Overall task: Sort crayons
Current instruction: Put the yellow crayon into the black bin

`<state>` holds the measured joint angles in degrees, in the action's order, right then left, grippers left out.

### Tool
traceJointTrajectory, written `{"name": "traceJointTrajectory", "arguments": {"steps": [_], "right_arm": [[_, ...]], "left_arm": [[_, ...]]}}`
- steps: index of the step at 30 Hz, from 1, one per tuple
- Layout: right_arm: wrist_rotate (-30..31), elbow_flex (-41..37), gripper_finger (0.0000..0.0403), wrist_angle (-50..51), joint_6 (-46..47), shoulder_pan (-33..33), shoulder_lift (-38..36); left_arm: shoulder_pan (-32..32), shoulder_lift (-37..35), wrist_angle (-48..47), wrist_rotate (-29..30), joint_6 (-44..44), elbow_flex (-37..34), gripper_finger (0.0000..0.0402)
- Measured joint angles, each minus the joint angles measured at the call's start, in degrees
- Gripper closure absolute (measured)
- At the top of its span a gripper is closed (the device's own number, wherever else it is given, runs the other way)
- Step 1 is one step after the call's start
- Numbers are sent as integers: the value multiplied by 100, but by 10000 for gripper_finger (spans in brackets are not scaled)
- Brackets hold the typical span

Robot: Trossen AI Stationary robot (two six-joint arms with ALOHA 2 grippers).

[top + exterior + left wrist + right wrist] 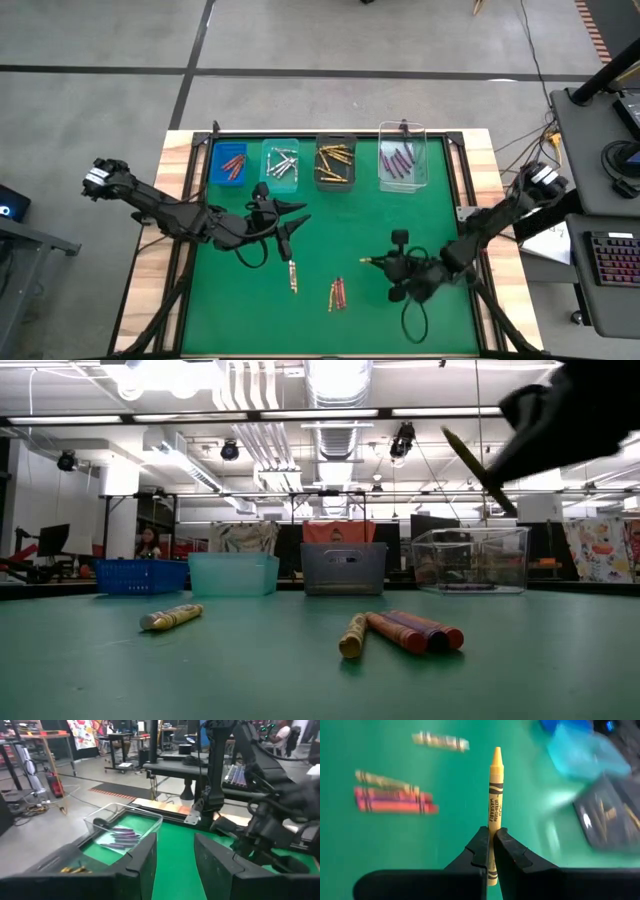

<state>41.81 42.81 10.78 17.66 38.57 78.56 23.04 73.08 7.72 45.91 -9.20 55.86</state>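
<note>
My right gripper (385, 263) is shut on a gold-yellow crayon (495, 785) above the table's middle right. The low view shows that crayon (478, 458) high over the table. One silver-grey crayon (293, 275) lies flat on the green mat. A small group of gold, red and purple crayons (338, 293) lies flat near it. My left gripper (297, 222) is open and empty, just in front of the teal bin (281, 165). My right gripper pinches the crayon's blunt rear part (493, 825) between its two fingers. The crayon lies along the fingers and sticks out ahead of them, its tip (364, 261) toward the table's left. It is lifted clear of the table and tilted, tip uppermost in the low view.
Four bins stand in a row at the far edge: blue (230, 163) with red crayons, teal with silver ones, dark grey (336, 162) with gold ones, clear (403, 160) with purple ones. A person (148, 543) sits in the room behind.
</note>
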Motion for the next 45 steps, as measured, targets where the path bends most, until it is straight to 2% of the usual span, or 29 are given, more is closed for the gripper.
{"name": "traceJointTrajectory", "arguments": {"steps": [3, 6, 10, 15, 22, 29, 36, 45], "right_arm": [[-477, -481, 391, -1339, -968, -378, -442], [-1200, -926, 391, -2713, -1747, -817, -764], [-2240, -1268, 391, -4012, -2363, -1521, -872], [-3333, -1212, 391, -4474, -2750, -2510, -790], [-4478, -885, 391, -4891, -2908, -3785, -570], [-4638, -305, 391, -4886, -2800, -4604, -138], [-4656, 841, 391, -4102, -2779, -5000, 638], [-4633, 2760, 391, -1614, -3007, -5273, 1587]], "left_arm": [[-65, -2, -35, 2, 34, 0, 288], [-122, -2, -56, 2, 115, 0, 288], [-221, -2, -60, 2, 268, 0, 288], [-337, -4, -112, 6, 295, 0, 288], [-518, -4, -490, 4, 634, -2, 288], [-821, -91, -1324, -183, 1208, -4, 288], [-1168, -398, -2527, -758, 1347, -17, 288], [-1146, -990, -2840, -946, 1170, -405, 288]]}}
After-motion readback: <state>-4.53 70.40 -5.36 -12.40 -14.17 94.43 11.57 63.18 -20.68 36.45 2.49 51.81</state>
